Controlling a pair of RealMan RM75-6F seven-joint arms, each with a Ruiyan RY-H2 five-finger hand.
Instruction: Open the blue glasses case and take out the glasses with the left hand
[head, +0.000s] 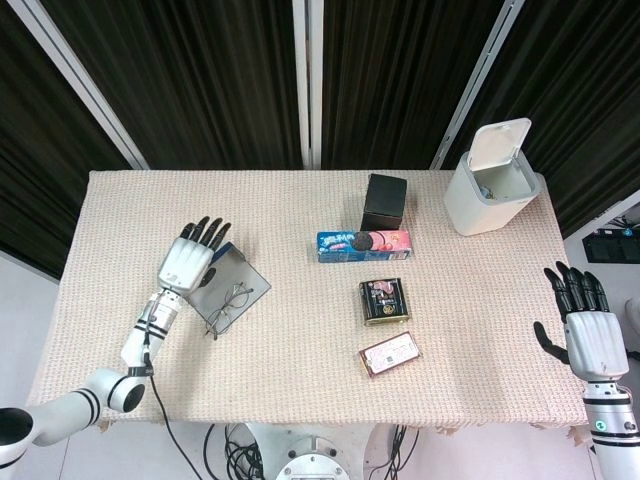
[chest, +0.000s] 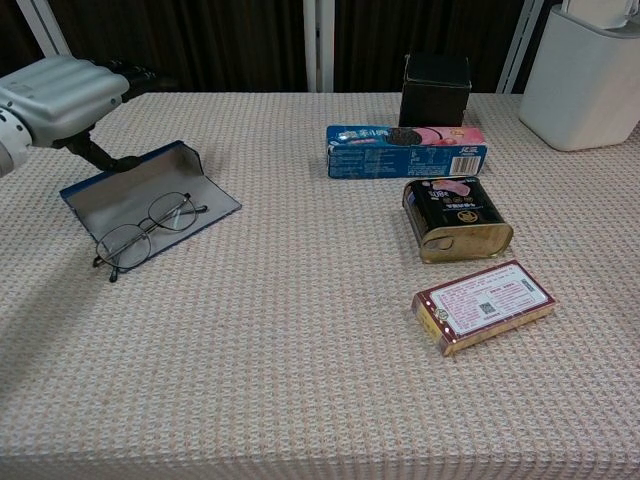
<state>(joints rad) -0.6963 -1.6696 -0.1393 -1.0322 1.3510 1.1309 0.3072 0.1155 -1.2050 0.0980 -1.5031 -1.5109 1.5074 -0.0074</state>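
Note:
The blue glasses case (head: 236, 277) (chest: 152, 186) lies opened flat on the left of the table, grey lining up. The thin-framed glasses (head: 228, 306) (chest: 146, 231) lie mostly on the case's lining, one end past its near left corner. My left hand (head: 188, 262) (chest: 60, 95) hovers over the case's far left edge with its fingers stretched out and apart. Its thumb reaches down to that edge, and it holds nothing. My right hand (head: 585, 325) stands off the table's right side, fingers spread and empty; the chest view does not show it.
A blue-pink biscuit box (head: 363, 244) (chest: 405, 150), a black box (head: 384, 202) (chest: 436, 88), a dark tin (head: 384, 300) (chest: 458, 218) and a red packet (head: 390, 353) (chest: 484, 305) sit mid-table. A white lidded bin (head: 492, 180) (chest: 585, 80) stands at the far right.

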